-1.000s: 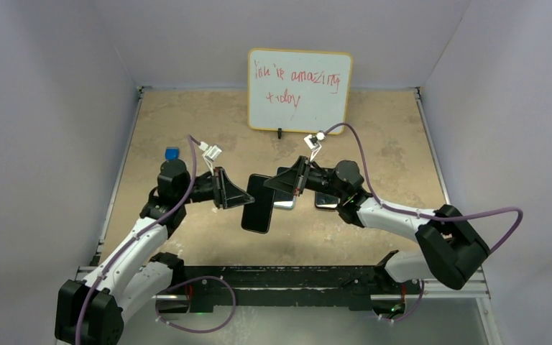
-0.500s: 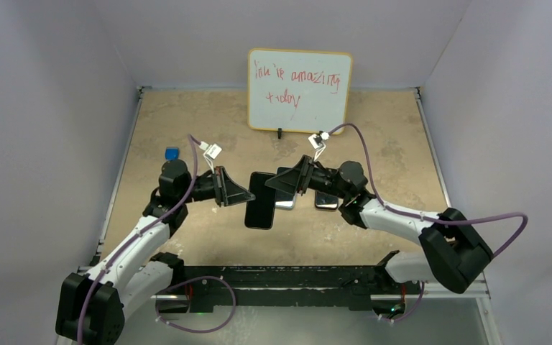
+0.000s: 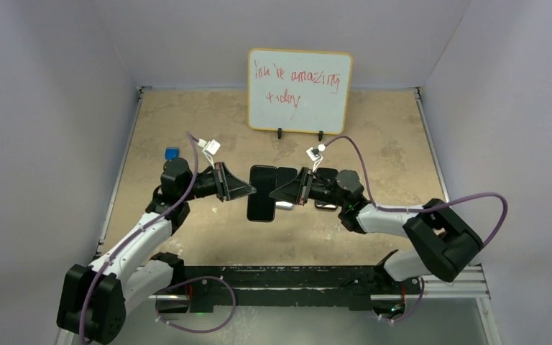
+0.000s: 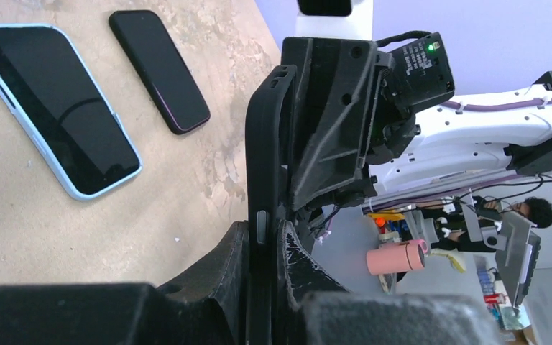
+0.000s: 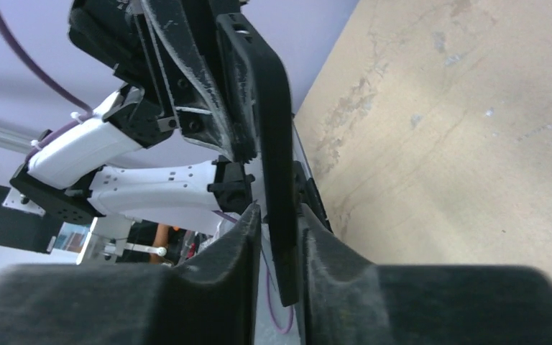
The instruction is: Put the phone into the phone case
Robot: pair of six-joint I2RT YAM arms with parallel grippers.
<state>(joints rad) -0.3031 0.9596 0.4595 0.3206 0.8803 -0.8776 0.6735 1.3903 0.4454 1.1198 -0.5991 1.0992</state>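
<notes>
We see two robot arms meeting above a tan speckled table (image 3: 187, 129). Between them is a matte black phone-shaped slab (image 3: 261, 194), held up clear of the table. The left gripper (image 4: 262, 241) is pinching one long edge of the slab. The right gripper (image 5: 280, 237) has its fingers on either side of the opposite edge; we cannot tell whether they press on it. The slim black smartphone with a thin reddish rim (image 4: 159, 70) lies flat on the table, screen up, touched by neither gripper. Just beside it, not touching, lies the light blue rounded phone case (image 4: 79, 195), with a glossy dark face filling it. A yellow-framed whiteboard with red handwriting (image 3: 300, 90) stands at the back. A small blue cube (image 3: 172, 153) sits at the left.
</notes>
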